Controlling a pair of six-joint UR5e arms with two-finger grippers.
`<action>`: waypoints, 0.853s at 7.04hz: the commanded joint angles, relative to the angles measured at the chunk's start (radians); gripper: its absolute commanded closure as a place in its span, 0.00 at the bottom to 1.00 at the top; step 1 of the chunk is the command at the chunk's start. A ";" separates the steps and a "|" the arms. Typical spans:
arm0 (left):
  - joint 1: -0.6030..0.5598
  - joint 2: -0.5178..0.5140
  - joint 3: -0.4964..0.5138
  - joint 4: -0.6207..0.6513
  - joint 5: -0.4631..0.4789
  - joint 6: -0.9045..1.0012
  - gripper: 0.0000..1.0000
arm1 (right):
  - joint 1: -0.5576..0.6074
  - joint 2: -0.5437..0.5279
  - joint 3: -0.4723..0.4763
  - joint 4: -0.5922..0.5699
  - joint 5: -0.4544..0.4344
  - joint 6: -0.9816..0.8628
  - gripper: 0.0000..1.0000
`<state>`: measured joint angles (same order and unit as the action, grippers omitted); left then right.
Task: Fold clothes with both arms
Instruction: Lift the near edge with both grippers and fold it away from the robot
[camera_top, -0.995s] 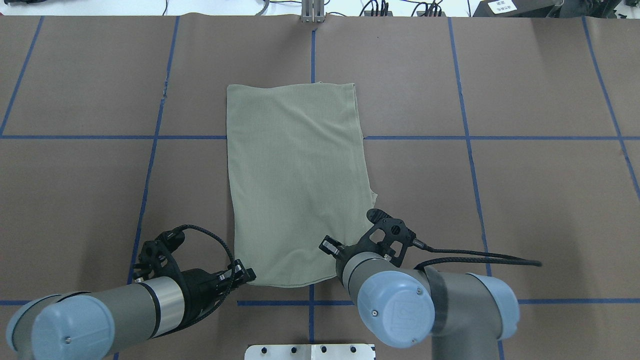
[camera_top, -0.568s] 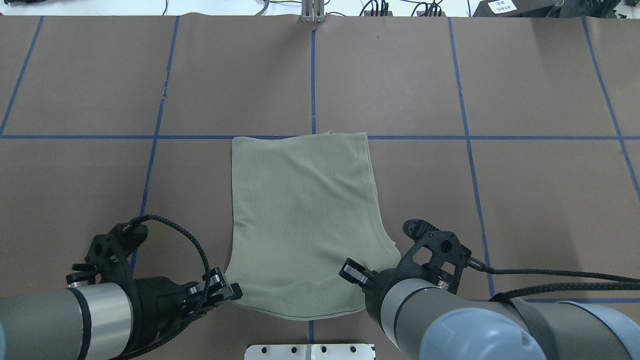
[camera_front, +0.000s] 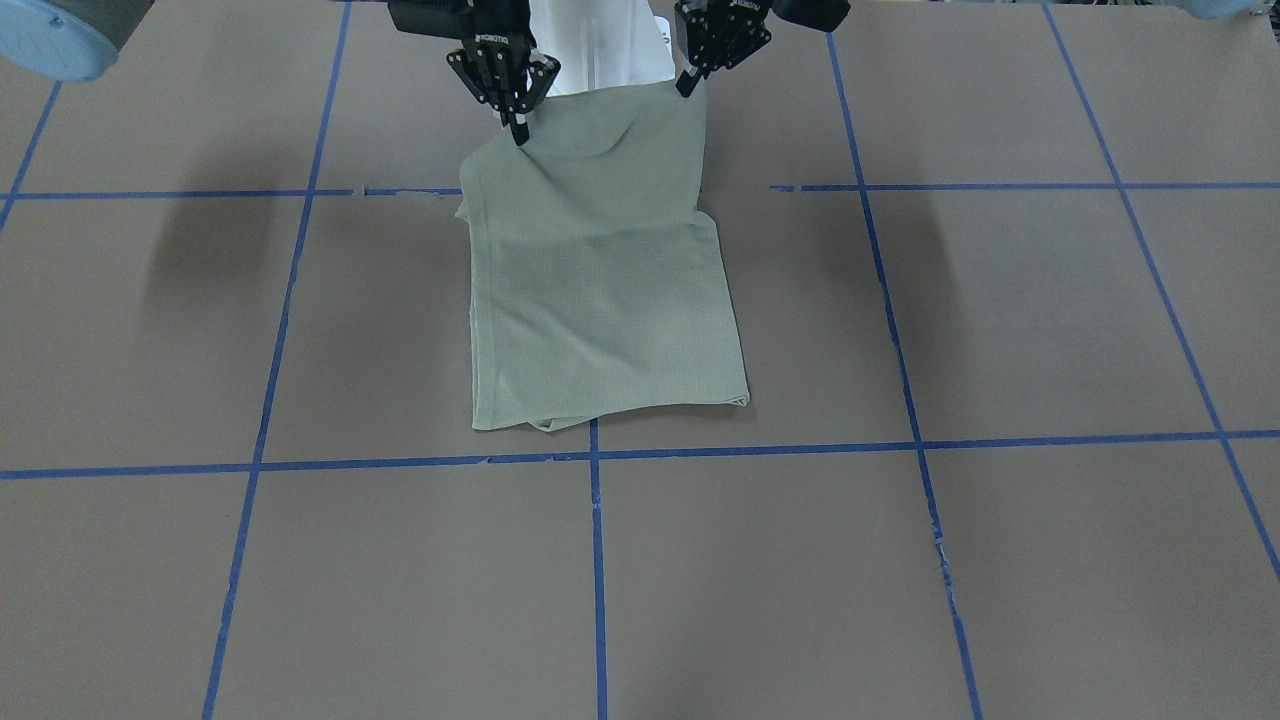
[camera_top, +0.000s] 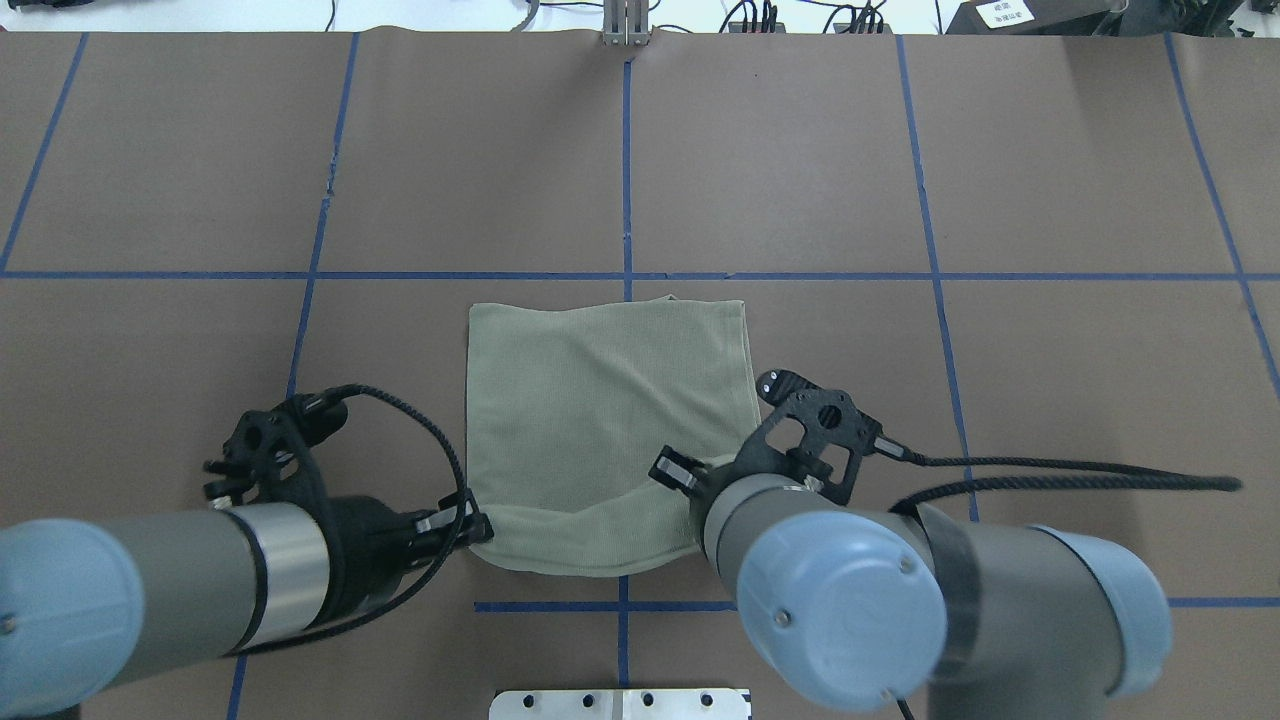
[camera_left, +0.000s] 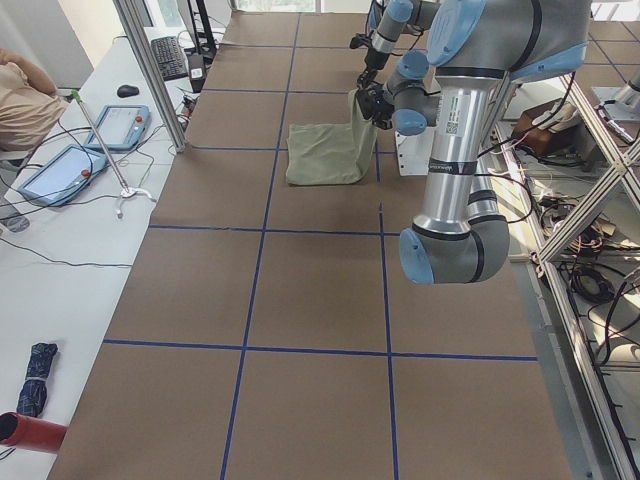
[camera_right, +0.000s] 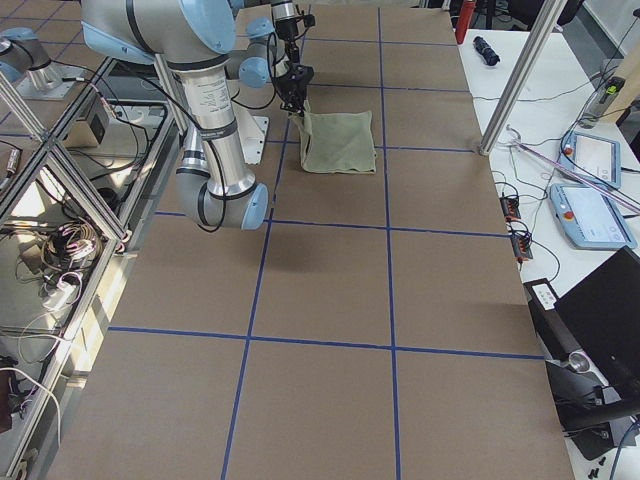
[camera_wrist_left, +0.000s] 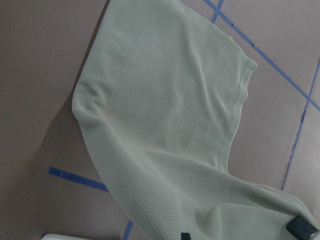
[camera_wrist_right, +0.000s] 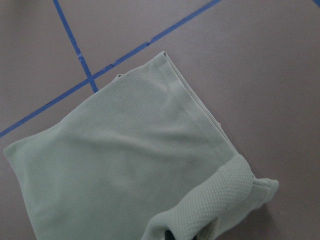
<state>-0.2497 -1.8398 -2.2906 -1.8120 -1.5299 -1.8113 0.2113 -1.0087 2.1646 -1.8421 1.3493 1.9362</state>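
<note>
Overhead exterior view: the pale green shirt (camera_top: 600, 420) lies folded into a rough rectangle in the middle of the brown table (camera_top: 1050, 420). Its far edge sits just short of the blue tape line (camera_top: 930, 275) that crosses the table. The edge nearest the robot is raised off the surface and held at its two corners, sagging a little between them.

The left arm (camera_top: 170, 590) reaches in low from the left with its forearm nearly level, pointing right toward the shirt's near left corner. The left hand (camera_front: 687, 86) is pinched closed on that corner. The left wrist view shows cloth hanging from the black fingertips (camera_wrist_left: 300, 227) and sloping down to the table.

The right arm (camera_top: 850, 600) is bent over the near right corner, its blue elbow cap big in the foreground and its wrist angled down and away from the robot. The right hand (camera_front: 518, 130) is also clamped closed on the shirt, and the right wrist view shows the ribbed hem bunched just at its tips.

From the front-facing camera both hands point downward, tilted slightly toward each other. The left hand holds its corner higher than the right. From them the cloth slopes down onto the lower layer lying flat on the table, and the fold at the far end is slightly uneven.
</note>
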 joint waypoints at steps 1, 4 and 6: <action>-0.139 -0.094 0.179 -0.007 -0.019 0.119 1.00 | 0.132 0.013 -0.190 0.189 0.081 -0.096 1.00; -0.236 -0.157 0.357 -0.032 -0.027 0.214 1.00 | 0.200 0.129 -0.394 0.207 0.099 -0.131 1.00; -0.269 -0.190 0.500 -0.134 -0.026 0.234 1.00 | 0.226 0.174 -0.549 0.322 0.109 -0.131 1.00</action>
<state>-0.4957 -2.0092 -1.8780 -1.8817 -1.5560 -1.5886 0.4202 -0.8574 1.7132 -1.6037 1.4521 1.8067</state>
